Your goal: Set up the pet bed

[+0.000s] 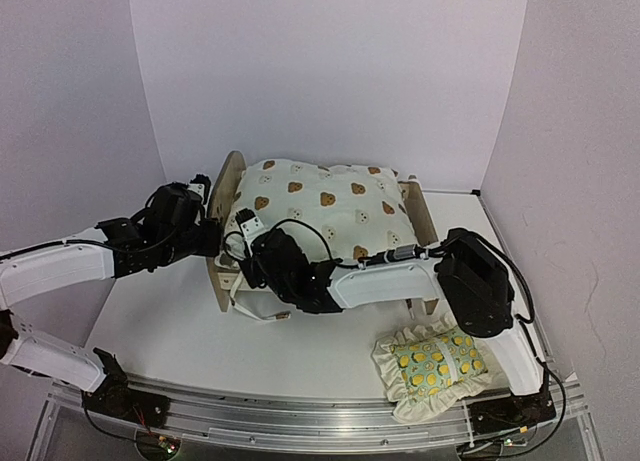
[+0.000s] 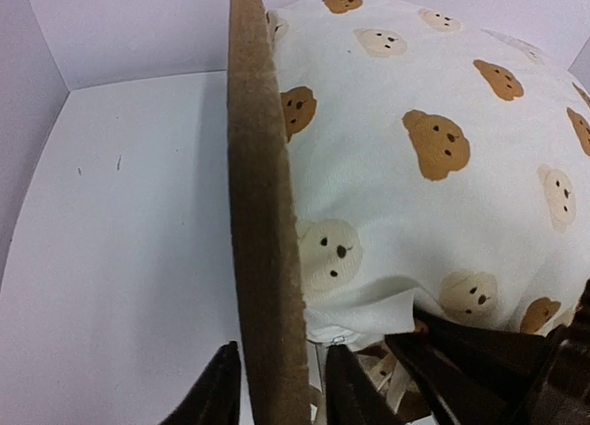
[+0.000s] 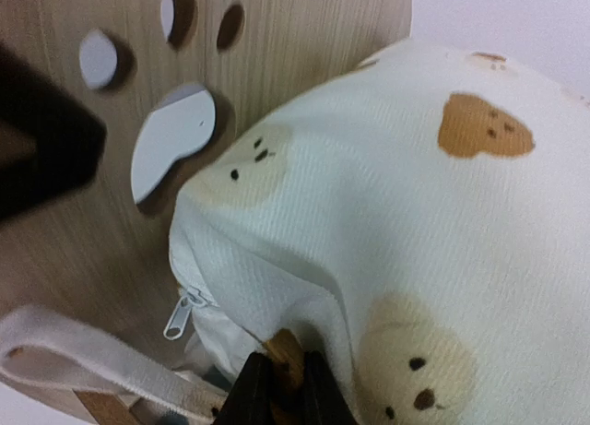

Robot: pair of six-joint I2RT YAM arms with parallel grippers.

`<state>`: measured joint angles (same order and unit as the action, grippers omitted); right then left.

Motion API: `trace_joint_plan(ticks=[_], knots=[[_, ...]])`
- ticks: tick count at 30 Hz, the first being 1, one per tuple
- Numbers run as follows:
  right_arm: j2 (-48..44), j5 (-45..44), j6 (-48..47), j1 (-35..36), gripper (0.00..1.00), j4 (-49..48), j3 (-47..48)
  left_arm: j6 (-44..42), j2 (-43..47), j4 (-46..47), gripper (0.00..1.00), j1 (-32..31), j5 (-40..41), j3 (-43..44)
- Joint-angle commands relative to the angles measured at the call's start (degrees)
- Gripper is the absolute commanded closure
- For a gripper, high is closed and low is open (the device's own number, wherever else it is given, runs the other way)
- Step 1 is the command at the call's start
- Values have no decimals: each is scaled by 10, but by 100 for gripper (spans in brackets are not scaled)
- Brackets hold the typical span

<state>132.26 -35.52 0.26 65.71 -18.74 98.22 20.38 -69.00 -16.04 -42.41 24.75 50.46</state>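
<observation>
**Operator:** Which step am I on?

**Spotter:** I'd say you're seating the cushion (image 1: 320, 206). The pet bed (image 1: 228, 181) sits mid-table with its headboard (image 2: 263, 213) at the 9 o'clock end, and the cushion lies across the frame. The pillow (image 1: 435, 361) lies apart at 5 o'clock, not yet placed.

**Operator:** And my grippers?

**Spotter:** Your left gripper (image 2: 277, 388) straddles the headboard's edge, one of its fingers (image 2: 219, 393) on each face and close in. I can't tell whether they bite. Your right gripper (image 3: 284, 379) has its tips nearly together at the cushion's lower corner, with something tan between them. It could be fabric or wood.

**Operator:** Next?

**Spotter:** You probably need to steady the frame with your left gripper and tuck that corner down at the headboard. Mind the loose tie (image 3: 83, 351), then fetch the pillow.
</observation>
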Motion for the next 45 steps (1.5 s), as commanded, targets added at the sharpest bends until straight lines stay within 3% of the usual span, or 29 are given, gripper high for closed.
trace_joint_plan(ticks=[1, 3, 4, 10, 15, 22, 28, 34, 38, 45], knots=[[-67, 15, 25, -4, 81, -31, -42, -7, -11, 37, 85, 2, -9, -3], [-83, 48, 26, -4, 75, -31, -52, -8, -13, 41, 98, 2, -9, -3], [-93, 60, 26, -4, 72, -31, -57, -8, -14, 42, 100, 3, -10, -3], [-174, 123, 36, -3, 52, -30, -117, -9, -17, 47, 100, 2, -15, 2], [-269, 260, 46, -3, 41, -29, -232, -14, -27, 37, 100, 2, -27, 28], [-317, 411, 40, -2, 39, -48, -377, -22, -39, 19, 100, 2, -37, 74], [-232, 382, 13, 2, 42, -210, -438, -24, -36, 12, 100, 2, -44, 89], [-119, 365, 13, 2, 52, -375, -423, -26, -33, -3, 100, 2, -51, 105], [-60, 354, 5, 6, 52, -427, -399, -27, -36, -17, 100, 2, -59, 125], [15, 259, -39, 26, 51, -514, -360, -31, -52, -38, 100, 2, -72, 159]])
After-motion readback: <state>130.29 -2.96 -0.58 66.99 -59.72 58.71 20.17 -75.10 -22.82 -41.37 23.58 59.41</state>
